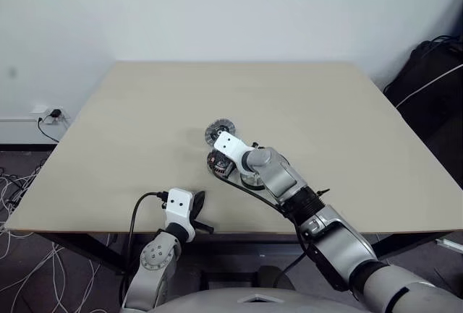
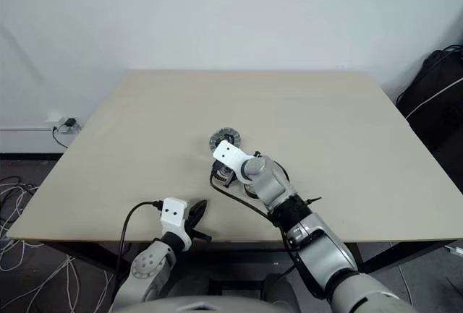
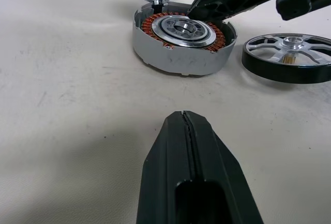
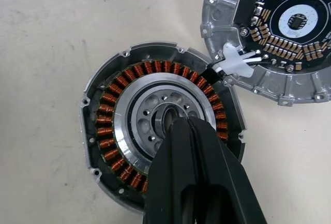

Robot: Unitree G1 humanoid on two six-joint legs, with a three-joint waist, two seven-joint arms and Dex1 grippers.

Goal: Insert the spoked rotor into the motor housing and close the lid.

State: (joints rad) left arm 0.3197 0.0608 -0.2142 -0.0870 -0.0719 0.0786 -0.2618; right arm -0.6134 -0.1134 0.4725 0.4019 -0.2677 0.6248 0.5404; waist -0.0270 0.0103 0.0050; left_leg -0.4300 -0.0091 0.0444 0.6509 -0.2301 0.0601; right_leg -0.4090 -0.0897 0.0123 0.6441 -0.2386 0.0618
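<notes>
Spoked rotor [image 3: 289,56]: on the bench [image 1: 108,147] beside the motor housing [image 3: 181,40], not yet inserted; lid [image 4: 279,32] lies open beyond, joined to the housing by thin white wires, so both steps remain. Left claw [image 3: 189,131], nearest, clenched and empty; right claw [image 4: 194,146] clenched over the housing's silver centre, grasping nothing. Left wrist view shows the rotor; right wrist view shows the lid's circuit face.

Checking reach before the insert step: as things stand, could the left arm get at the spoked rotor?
Probably yes. The spoked rotor lies flat on bare table beside the motor housing, with open tabletop between it and the shut left end effector. The right end effector over the housing crowds that side.
</notes>
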